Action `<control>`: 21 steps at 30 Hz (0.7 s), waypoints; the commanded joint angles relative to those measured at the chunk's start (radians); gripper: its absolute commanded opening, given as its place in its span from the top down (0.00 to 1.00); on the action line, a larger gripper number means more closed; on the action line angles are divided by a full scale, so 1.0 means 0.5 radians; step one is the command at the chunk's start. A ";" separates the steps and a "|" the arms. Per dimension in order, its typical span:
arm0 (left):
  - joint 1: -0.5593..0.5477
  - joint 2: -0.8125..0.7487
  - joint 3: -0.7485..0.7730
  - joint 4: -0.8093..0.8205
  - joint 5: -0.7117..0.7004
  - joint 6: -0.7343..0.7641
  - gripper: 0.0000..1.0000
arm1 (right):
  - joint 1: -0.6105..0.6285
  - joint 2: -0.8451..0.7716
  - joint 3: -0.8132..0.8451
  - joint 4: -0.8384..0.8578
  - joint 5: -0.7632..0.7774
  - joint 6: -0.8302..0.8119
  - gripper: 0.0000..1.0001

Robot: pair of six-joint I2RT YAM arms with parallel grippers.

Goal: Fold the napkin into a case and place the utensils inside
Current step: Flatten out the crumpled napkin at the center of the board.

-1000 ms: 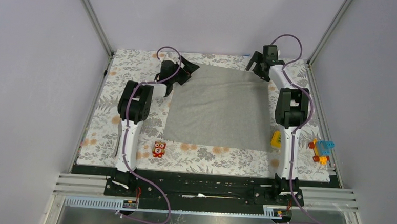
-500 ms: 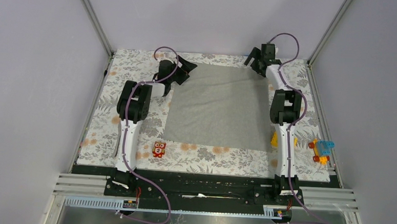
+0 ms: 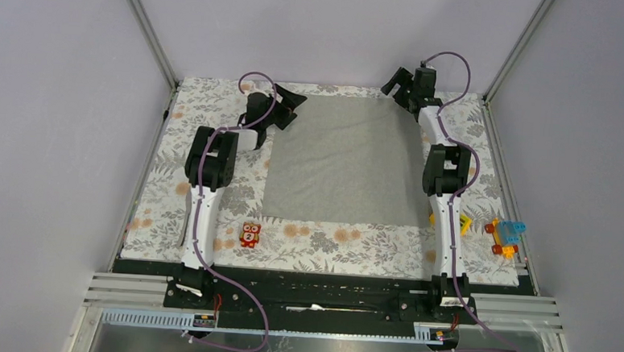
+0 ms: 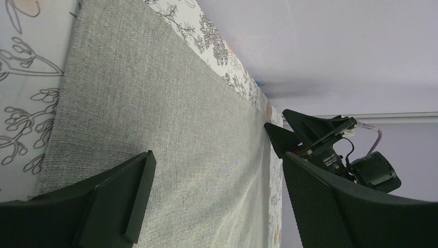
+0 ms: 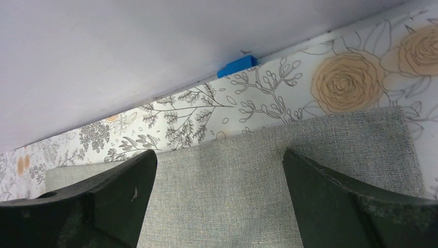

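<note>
The napkin [image 3: 343,157] lies spread flat as one plain grey sheet in the middle of the floral cover. My left gripper [image 3: 285,106] hangs open over its far left corner, and the cloth [image 4: 170,134] shows between the spread fingers with nothing gripped. My right gripper [image 3: 401,85] hangs open over the far right corner, its fingers apart above the napkin's far edge [image 5: 227,170]. A slim pale piece [image 3: 183,232], possibly one of the utensils, lies beside the left arm's lower link, mostly hidden. No folded case shows.
A small red toy figure [image 3: 249,235] sits near the front left of the cover. A yellow block [image 3: 461,224] peeks out behind the right arm, with a colourful toy cart [image 3: 506,235] further right. A blue clip [image 5: 236,66] sits at the back wall.
The right arm has stretched further toward the back wall. The napkin, skewed and wrinkled before, now lies squarer and flatter with its far edge nearer the back.
</note>
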 commanded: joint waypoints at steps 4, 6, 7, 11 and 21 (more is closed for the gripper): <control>-0.010 -0.056 0.083 -0.064 -0.013 0.293 0.01 | -0.002 0.058 0.066 0.063 -0.199 -0.063 0.00; -0.038 -0.243 0.014 -0.170 -0.122 0.540 0.01 | 0.006 -0.056 0.039 -0.017 -0.208 -0.094 0.00; -0.052 -0.340 -0.037 -0.198 -0.183 0.658 0.01 | 0.016 -0.149 -0.018 -0.073 -0.193 -0.122 0.00; -0.102 -0.766 -0.290 -0.276 -0.360 1.020 0.01 | 0.064 -0.665 -0.416 -0.369 0.047 -0.233 0.00; -0.246 -1.381 -1.045 -0.160 -0.113 0.995 0.02 | 0.075 -2.200 -2.455 -0.395 0.168 -0.041 0.01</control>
